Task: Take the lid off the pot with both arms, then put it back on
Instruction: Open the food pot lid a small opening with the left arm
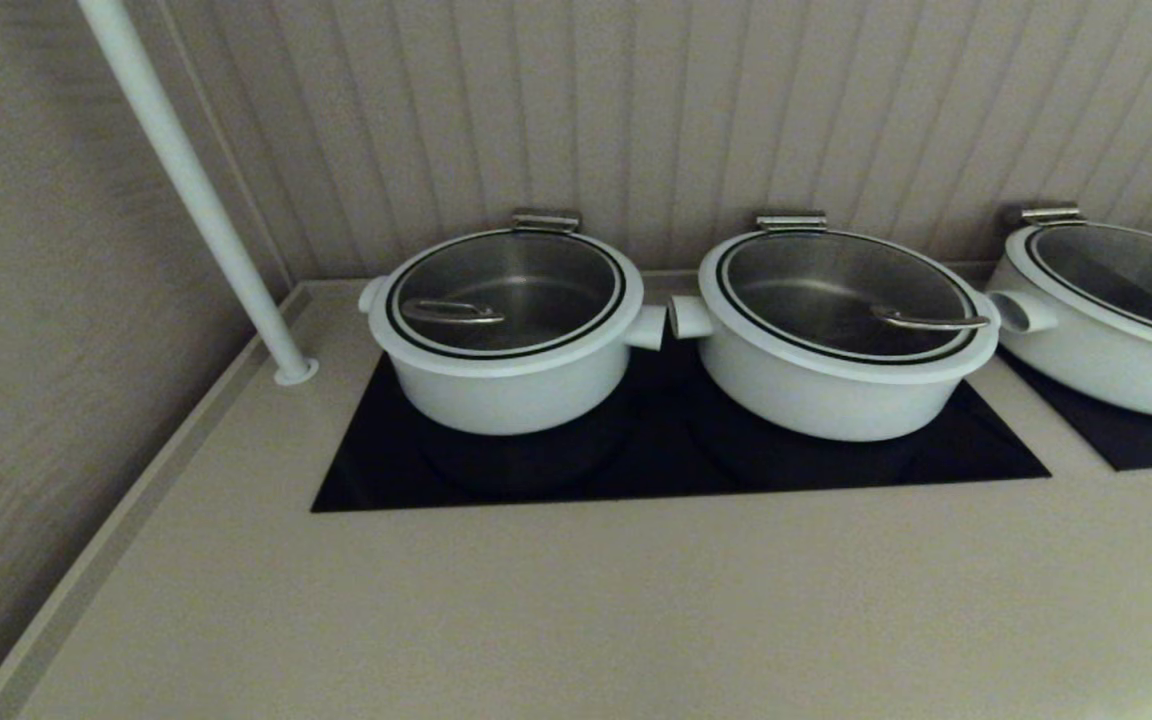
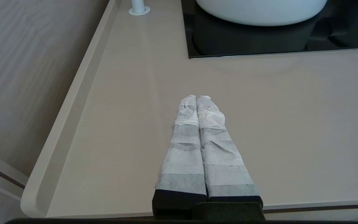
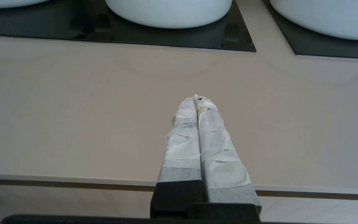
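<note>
Lid (image 1: 506, 295): is being carried on the pot, its steel loop handle lying toward the left of the glass.
Pot (image 1: 511, 385): is sitting on the left of a black cooktop panel (image 1: 676, 470), stub handle almost touching that of the middle pot (image 1: 836, 385).
Third pot (image 1: 1116, 320): is standing on a separate black panel at the right edge.
Tabletop (image 1: 576, 600): beige, with a raised lip on the left; a white pole (image 1: 196, 190) is rising from its back-left corner.
Walls: ribbed panelling behind, plain to the left.
Left tool (image 2: 196, 99): is being held above the near tabletop, tape-wrapped fingers pressed together, nothing gripped.
Right tool (image 3: 196, 99): likewise closed on nothing, over the tabletop's front part.
</note>
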Tool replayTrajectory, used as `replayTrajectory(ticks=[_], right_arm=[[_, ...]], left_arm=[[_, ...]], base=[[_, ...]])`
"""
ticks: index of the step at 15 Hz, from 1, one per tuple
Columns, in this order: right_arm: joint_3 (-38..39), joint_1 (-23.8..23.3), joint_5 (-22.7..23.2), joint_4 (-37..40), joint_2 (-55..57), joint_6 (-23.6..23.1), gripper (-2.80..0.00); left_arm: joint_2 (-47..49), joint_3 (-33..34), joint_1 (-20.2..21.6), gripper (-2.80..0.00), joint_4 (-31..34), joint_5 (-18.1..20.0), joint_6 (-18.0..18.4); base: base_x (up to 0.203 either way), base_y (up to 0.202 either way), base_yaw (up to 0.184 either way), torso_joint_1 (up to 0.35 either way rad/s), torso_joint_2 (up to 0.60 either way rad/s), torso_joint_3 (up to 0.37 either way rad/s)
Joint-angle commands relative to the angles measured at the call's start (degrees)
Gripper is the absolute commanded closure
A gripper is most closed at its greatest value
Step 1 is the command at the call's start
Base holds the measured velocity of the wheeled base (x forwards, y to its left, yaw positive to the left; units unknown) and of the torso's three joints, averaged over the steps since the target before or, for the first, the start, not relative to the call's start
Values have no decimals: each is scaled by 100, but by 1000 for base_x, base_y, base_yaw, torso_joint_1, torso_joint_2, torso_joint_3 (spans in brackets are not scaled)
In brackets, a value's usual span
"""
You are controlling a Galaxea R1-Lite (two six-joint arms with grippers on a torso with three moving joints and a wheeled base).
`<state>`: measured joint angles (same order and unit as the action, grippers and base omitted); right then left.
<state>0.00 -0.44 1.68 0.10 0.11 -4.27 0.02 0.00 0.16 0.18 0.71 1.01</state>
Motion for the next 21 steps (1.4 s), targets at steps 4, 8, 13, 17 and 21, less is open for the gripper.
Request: replayTrajectory(ticks=[4,8,13,17,21], right_arm=[[0,0,-1,-2,-2,40,0],[0,0,-1,-2,-2,27,0],[0,0,-1,-2,-2,28,0],[0,0,-1,-2,-2,14,0],[0,0,-1,-2,-2,40,0]], left_arm=[[-2,0,2,0,-1,0,4],[-2,0,0,0,-1,0,2],[-2,0,2,0,-1,0,1],[-2,0,2,0,-1,0,4],[-2,0,2,0,8,8,66]], base=[[0,0,0,0,0,0],[0,0,0,0,0,0],[0,0,0,0,0,0],[0,0,0,0,0,0],[0,0,0,0,0,0]])
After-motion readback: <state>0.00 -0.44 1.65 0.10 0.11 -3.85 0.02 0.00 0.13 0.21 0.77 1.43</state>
